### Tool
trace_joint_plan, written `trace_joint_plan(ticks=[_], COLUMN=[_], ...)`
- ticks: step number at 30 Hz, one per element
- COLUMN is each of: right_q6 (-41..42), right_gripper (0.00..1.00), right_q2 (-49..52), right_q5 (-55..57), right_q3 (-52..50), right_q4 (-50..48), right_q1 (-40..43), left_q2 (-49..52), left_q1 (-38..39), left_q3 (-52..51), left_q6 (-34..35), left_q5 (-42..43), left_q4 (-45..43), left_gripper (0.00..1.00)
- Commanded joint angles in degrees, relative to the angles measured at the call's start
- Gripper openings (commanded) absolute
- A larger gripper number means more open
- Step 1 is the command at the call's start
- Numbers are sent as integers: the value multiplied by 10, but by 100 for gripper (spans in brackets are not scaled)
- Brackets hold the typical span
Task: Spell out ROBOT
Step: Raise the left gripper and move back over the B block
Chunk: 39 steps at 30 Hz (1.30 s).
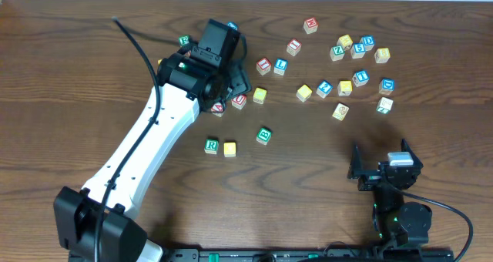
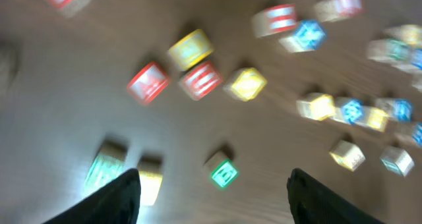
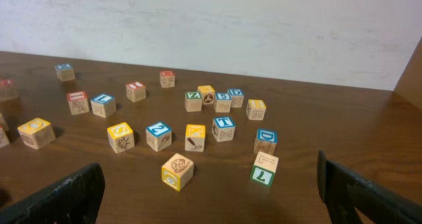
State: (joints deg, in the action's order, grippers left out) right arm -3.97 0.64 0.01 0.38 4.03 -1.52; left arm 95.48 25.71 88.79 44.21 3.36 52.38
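Note:
Lettered wooden blocks lie scattered over the table. A green R block (image 1: 211, 146) sits beside a yellow block (image 1: 229, 149), with another green block (image 1: 264, 136) to their right. My left gripper (image 1: 237, 83) is open and empty, hovering near two red blocks (image 1: 239, 100) and a yellow one (image 1: 259, 95). The left wrist view is blurred; it shows the gripper (image 2: 214, 201) open above the green block (image 2: 224, 173), with the R block (image 2: 104, 168) at the lower left. My right gripper (image 1: 383, 168) is open and empty at the front right.
A cluster of blocks fills the back right (image 1: 344, 87), also in the right wrist view, where a yellow block (image 3: 177, 170) and a green L block (image 3: 264, 168) lie nearest the right gripper (image 3: 211, 197). A black cable (image 1: 139, 46) runs along the left arm.

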Motion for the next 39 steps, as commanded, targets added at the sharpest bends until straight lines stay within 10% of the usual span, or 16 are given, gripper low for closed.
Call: trace_joint_plan(ticks=[1, 21, 39], right_q6=[5, 5, 5], right_gripper=[99, 99, 99], right_q2=[-3, -3, -3], right_q5=[5, 5, 5], right_q3=[-1, -1, -1], right_q4=[3, 3, 3], right_q1=[3, 3, 3], left_q2=[2, 86, 134], left_q1=[1, 79, 121], left_q3=[6, 6, 6], left_q6=[199, 404, 364], left_q5=[-48, -164, -58], left_q4=[47, 115, 22], left_gripper=[71, 67, 67])
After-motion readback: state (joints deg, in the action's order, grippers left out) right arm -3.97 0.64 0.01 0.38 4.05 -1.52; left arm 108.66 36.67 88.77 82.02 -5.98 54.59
